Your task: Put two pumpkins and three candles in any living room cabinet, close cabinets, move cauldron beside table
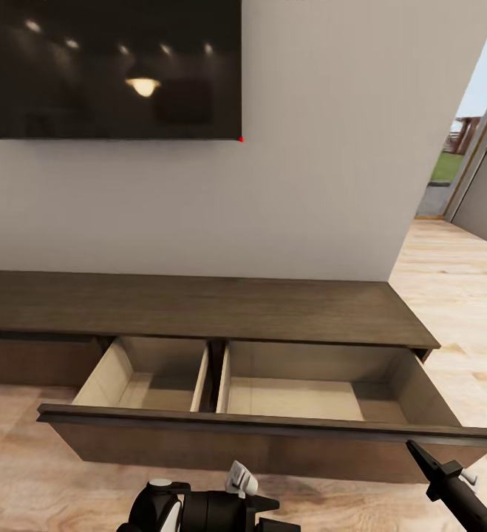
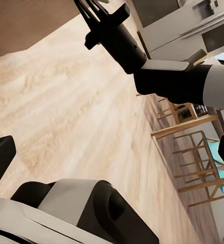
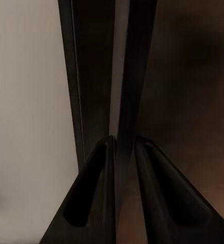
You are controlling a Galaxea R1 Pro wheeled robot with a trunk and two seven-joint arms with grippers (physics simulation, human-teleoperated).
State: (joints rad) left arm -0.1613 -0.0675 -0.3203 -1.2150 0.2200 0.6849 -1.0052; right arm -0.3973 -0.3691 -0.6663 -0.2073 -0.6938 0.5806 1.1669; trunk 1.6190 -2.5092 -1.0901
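Right tool (image 3: 123, 152) nearly closed, pinching the open cabinet (image 1: 199, 307) drawer front's (image 1: 273, 432) top edge

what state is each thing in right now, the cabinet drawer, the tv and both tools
cabinet: one wide drawer pulled out, the front to its left shut
drawer: open, both pale compartments empty
tv: off, dark screen reflecting ceiling lights
right tool: fingers nearly together on the thin top edge of the drawer front
left tool: low near the trunk, open or shut cannot be told
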